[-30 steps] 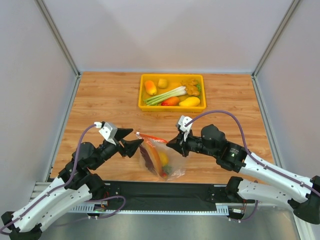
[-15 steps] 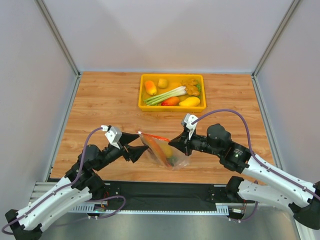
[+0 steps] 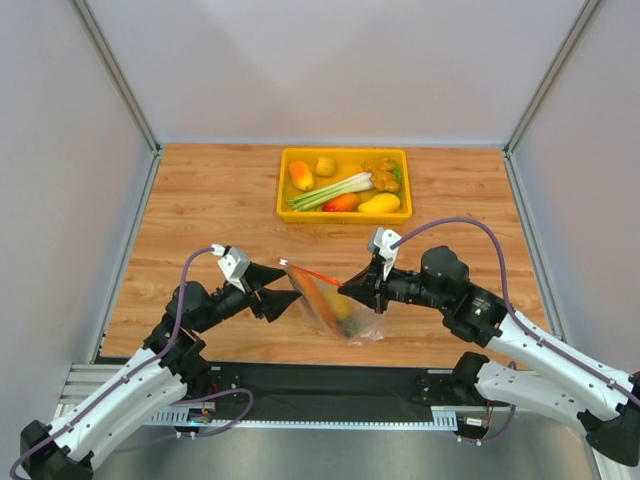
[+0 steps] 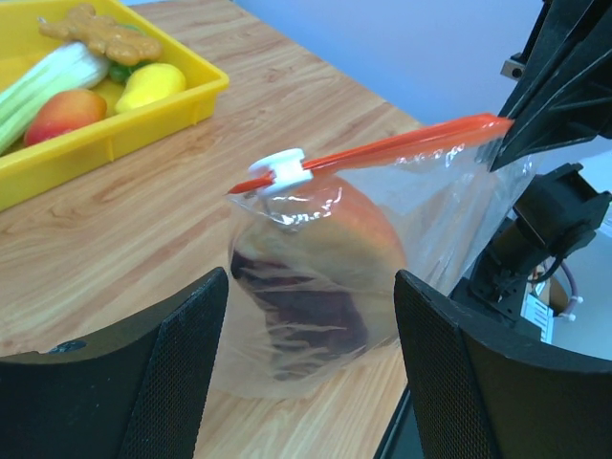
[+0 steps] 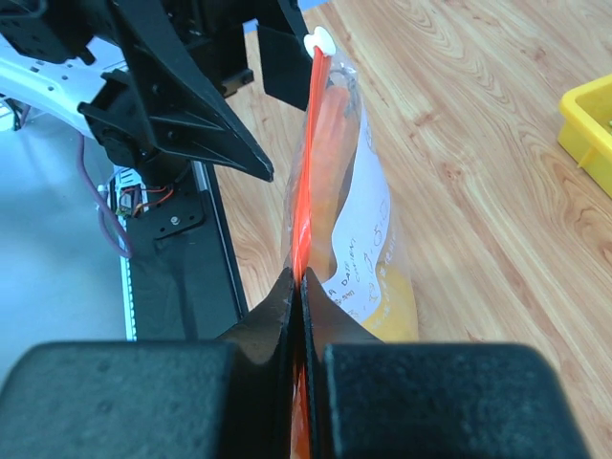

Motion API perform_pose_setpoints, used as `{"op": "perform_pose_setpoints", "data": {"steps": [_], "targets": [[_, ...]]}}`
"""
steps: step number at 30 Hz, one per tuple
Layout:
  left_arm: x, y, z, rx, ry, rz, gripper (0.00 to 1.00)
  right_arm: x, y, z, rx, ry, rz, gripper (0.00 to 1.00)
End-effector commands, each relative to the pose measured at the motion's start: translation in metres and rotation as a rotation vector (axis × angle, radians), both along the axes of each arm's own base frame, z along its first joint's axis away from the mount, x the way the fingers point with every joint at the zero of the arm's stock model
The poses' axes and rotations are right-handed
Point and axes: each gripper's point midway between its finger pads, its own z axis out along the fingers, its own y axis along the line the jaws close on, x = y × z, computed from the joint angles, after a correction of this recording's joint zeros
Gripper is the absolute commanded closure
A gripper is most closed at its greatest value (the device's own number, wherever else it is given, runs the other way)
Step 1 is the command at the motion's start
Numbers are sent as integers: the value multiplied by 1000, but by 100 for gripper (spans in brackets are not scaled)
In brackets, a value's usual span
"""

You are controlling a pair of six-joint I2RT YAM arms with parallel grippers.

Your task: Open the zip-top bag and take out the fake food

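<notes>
Zip-top bag [image 3: 338,312] hangs pinched at its strip by right fingers [image 3: 350,290]; left fingers [image 3: 280,298] gape wide, empty.

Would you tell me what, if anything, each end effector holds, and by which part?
The right end effector pinches the zip-top bag by its zip strip; the left end effector holds nothing.

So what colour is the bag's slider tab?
White slider tab, clearest in the left wrist view.
</notes>
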Motion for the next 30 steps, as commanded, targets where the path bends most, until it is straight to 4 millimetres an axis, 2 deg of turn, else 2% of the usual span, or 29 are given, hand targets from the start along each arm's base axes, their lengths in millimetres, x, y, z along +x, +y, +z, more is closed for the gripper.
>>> {"op": "perform_pose_setpoints", "data": {"steps": [1, 9, 10, 16, 19, 20, 22, 23, 24, 25, 26, 28, 30], "targets": [[-7, -7, 15, -62, -35, -73, 23, -8, 1, 25, 98, -30, 55, 100], [-26, -23, 26, -108, -37, -243, 23, -7, -3, 19, 124, 8, 85, 100], [-31, -26, 27, -109, -36, -278, 23, -6, -1, 23, 141, -7, 87, 100], [-45, -38, 20, -94, 22, -413, 28, 5, -2, 25, 155, -10, 55, 100], [-49, -40, 15, -96, 51, -450, 45, 14, -4, 26, 160, -11, 15, 100], [-49, -40, 14, -95, 56, -450, 54, 17, -4, 25, 157, -10, 2, 100], [-49, -40, 13, -89, 56, -446, 60, 24, -7, 23, 147, -8, -33, 100], [-50, -39, 11, -80, 68, -445, 66, 26, -8, 21, 140, -6, -44, 100], [-50, -39, 16, -73, 58, -445, 71, 28, -9, 19, 129, -6, -54, 100], [-50, -38, 18, -59, 39, -449, 77, 31, -11, 14, 109, -5, -73, 100], [-52, -37, 12, -28, 69, -449, 86, 32, -11, 15, 104, -9, -80, 100], [-51, -37, 24, -17, 42, -451, 94, 34, -17, 9, 68, -2, -103, 99], [-52, -37, 28, -20, 34, -461, 95, 33, -20, 19, 65, -16, -110, 97]]}}
